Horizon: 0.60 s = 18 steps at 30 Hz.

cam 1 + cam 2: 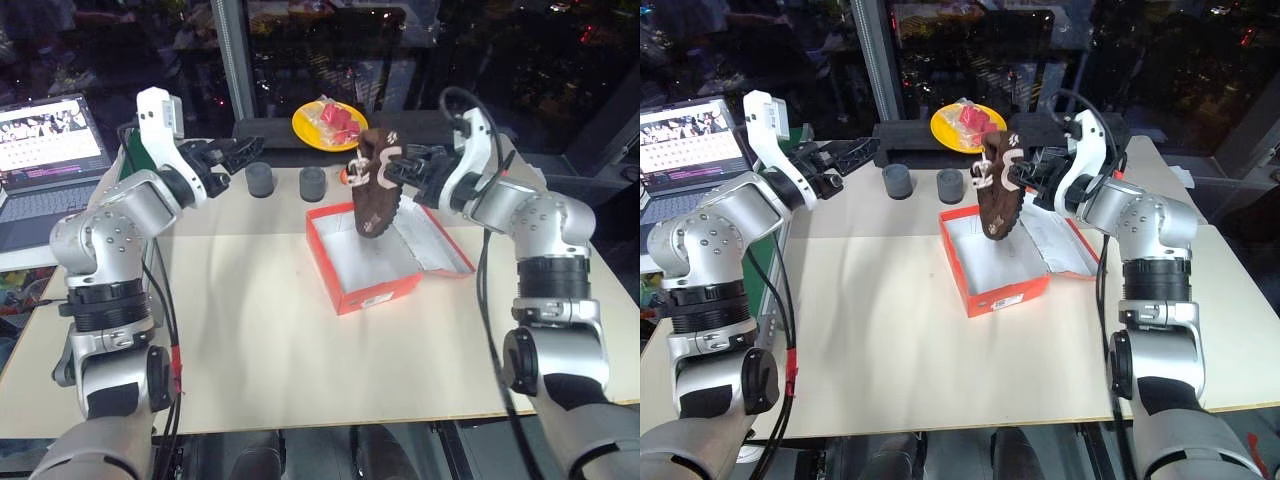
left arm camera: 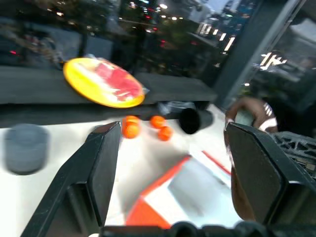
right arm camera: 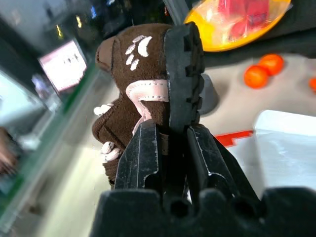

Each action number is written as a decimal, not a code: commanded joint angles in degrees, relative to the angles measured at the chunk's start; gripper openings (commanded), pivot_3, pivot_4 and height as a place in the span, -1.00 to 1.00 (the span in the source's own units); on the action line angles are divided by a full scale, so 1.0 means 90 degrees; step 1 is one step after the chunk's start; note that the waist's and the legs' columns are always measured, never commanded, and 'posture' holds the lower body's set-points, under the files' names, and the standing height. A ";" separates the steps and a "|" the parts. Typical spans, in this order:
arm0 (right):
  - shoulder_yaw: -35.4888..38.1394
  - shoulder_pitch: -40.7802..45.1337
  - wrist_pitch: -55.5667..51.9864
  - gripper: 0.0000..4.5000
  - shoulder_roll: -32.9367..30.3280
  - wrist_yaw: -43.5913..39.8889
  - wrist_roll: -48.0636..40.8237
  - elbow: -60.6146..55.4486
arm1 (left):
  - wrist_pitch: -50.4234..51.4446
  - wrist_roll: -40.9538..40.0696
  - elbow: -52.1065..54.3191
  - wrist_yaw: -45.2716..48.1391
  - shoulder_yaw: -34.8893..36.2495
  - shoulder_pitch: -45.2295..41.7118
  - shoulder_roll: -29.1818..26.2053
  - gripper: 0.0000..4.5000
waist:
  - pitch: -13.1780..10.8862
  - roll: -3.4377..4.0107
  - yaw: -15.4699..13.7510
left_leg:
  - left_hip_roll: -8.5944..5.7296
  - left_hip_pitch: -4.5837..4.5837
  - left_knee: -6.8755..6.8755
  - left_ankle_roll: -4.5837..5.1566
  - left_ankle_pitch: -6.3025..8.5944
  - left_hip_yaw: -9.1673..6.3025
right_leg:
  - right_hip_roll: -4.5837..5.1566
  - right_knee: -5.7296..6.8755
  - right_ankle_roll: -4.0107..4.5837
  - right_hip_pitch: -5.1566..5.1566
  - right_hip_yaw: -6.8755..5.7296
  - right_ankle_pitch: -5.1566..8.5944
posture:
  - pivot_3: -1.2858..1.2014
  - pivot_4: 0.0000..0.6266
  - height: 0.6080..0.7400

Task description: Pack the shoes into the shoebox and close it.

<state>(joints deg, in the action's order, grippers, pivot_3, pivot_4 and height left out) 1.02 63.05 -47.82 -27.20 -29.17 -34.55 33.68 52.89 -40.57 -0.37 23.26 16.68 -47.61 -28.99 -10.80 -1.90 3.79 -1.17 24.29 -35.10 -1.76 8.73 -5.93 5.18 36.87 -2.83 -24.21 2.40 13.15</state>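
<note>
Spanning most of the head views, the pale tabletop (image 1: 250,330) carries a laptop (image 1: 50,165) at its left edge and the shoebox (image 1: 350,285) right of centre, lid flipped open toward the robot's right and the white interior bare. Beyond the box sit two dark grey cups (image 1: 260,180), a yellow plate (image 1: 325,125) with red items, and a few small orange balls (image 2: 148,126).

Next in size is the shoe (image 1: 375,195), dark brown and fuzzy with pale trim. It hangs above the box's far end, long axis nearly upright, toe pointing down into the opening. The right gripper (image 3: 170,148) has its fingers (image 3: 143,153) pinching the shoe's sole edge from the right side, so the shoe lies just leftward of that hand and directly over its target.

The left gripper (image 1: 235,155) sits well apart to the left, above the cups, its fingers spread wide and holding nothing.

The coming move likely turns on tilt: the shoe must swing from upright toward lying flat along the box floor as the right arm lowers it. The right arm is clearly the one placed to do it.
</note>
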 commanded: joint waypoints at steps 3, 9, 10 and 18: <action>-0.1055 0.0668 0.1680 -0.88 0.0174 -0.1674 0.1678 0.2246 | -0.0114 0.0008 0.1352 -0.0023 -0.0188 0.0662 -0.0087 0.60 | -0.0001 0.0000 0.0000 | 0.0000 0.0003 -0.0001 -0.0001 0.0000 0.0000 | 0.0001 -0.0002 -0.0002 -0.0003 0.0001 -0.0002 | 0.03 -0.52 1.00; -0.1518 0.0987 0.2624 -0.88 0.0296 -0.2503 0.2830 0.3579 | -0.0005 -0.0181 0.1882 -0.0518 0.0166 0.1031 0.0061 0.60 | -0.0004 0.0001 -0.0017 | -0.0004 0.0002 -0.0008 -0.0002 0.0000 -0.0001 | 0.0004 0.0002 -0.0005 -0.0002 0.0003 -0.0005 | 0.03 -0.52 1.00; -0.1543 0.1029 0.2691 -0.88 0.0328 -0.2623 0.2955 0.3682 | 0.0015 -0.0190 0.1974 -0.0574 0.0213 0.1131 0.0055 0.60 | -0.0004 0.0001 -0.0006 | -0.0002 -0.0003 -0.0009 -0.0002 0.0000 0.0000 | 0.0002 0.0003 -0.0006 0.0004 0.0003 -0.0005 | 0.03 -0.52 1.00; -0.1641 0.1357 0.2984 -0.88 0.0497 -0.3080 0.3786 0.4149 | -0.0065 0.0022 0.2730 -0.1005 0.0149 0.2288 0.0137 0.60 | -0.0004 0.0002 0.0018 | -0.0002 -0.0014 -0.0009 -0.0004 -0.0001 0.0001 | 0.0000 0.0018 -0.0004 0.0004 0.0008 -0.0006 | 0.03 -0.52 1.00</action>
<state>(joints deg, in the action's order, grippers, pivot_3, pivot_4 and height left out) -13.36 73.59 -22.08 -22.55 -55.68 -2.34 70.43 53.49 -40.74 20.72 15.15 17.77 -27.84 -27.88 -10.83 -1.89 3.96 -1.19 24.18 -35.19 -1.81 8.72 -5.92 5.18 37.02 -2.87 -24.18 2.46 13.10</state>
